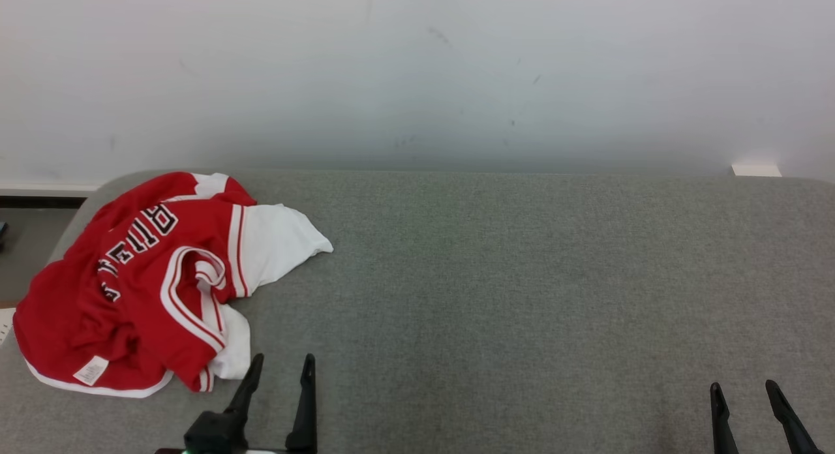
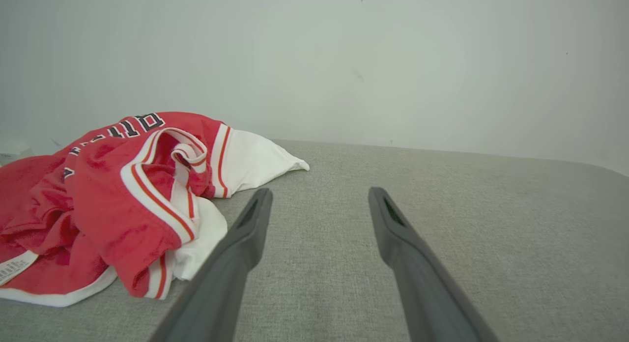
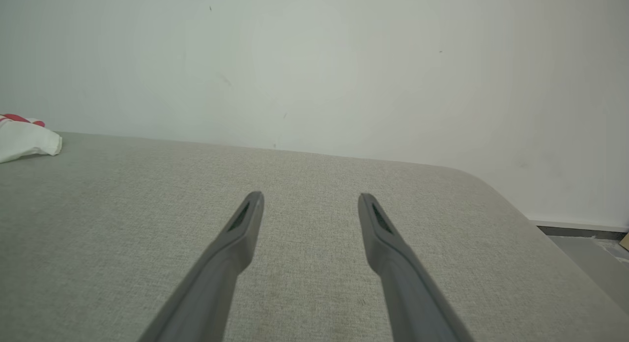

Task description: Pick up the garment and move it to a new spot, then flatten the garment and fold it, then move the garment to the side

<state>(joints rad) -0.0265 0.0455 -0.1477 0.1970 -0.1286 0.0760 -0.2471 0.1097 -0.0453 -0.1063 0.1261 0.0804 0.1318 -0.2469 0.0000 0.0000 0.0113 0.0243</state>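
Note:
The garment [image 1: 143, 278] is a red jersey with white sleeves and black lettering, lying crumpled at the left end of the grey padded table [image 1: 496, 284]. In the left wrist view the garment [image 2: 113, 199] fills the left side. My left gripper [image 1: 282, 363] stands open just right of the garment's near white edge, holding nothing; its fingertips [image 2: 318, 192] are spread over bare fabric. At the lower right my right gripper [image 1: 743, 387] is open and empty, far from the garment. A white sleeve tip [image 3: 27, 138] peeks in at the right wrist view's left edge, beyond the spread right gripper [image 3: 309, 197].
A pale wall [image 1: 417, 69] rises straight behind the table. The table's left corner is rounded, with dark floor [image 1: 26, 245] beyond it. In the right wrist view the table's right corner [image 3: 496, 189] curves down toward floor.

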